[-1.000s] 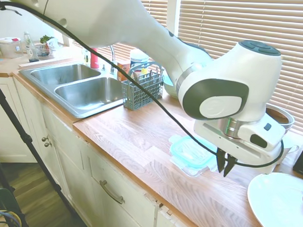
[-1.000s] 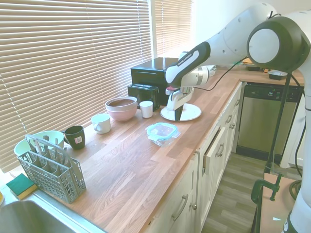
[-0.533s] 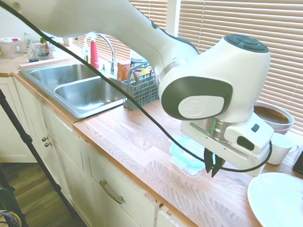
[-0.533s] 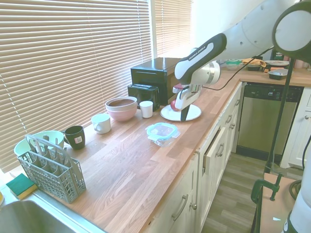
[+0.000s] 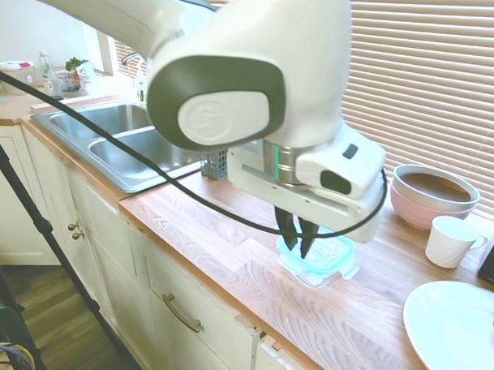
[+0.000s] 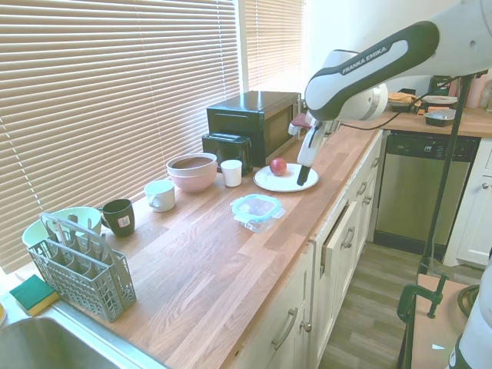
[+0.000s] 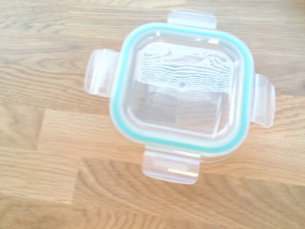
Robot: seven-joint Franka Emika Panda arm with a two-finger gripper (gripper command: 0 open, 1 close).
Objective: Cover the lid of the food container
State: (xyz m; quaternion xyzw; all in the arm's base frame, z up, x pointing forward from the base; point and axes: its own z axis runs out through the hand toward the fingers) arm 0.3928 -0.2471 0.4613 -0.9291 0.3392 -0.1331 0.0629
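Note:
The food container [image 6: 256, 211] is a small clear square box on the wooden counter, also in the first exterior view [image 5: 329, 261]. The lid [image 7: 181, 90], clear with a teal rim seal, lies flat on top of it, its four snap tabs sticking outward. My gripper [image 5: 298, 238] hangs above the container's near-left side with its dark fingers close together and nothing between them. In the second exterior view the gripper [image 6: 304, 175] is well above the counter. The wrist view looks straight down on the lid.
A white plate [image 6: 296, 183] holding a red apple [image 6: 278, 166] lies beyond the container. A pink bowl [image 6: 192, 171], two white cups [image 6: 231, 172] and a dark mug [image 6: 119, 217] line the window side. A grey utensil basket [image 6: 81, 269] stands by the sink [image 5: 143, 145].
In the first exterior view the gripper has swung left from beside the plate to over the container, and the arm has turned. The container and lid have stayed put.

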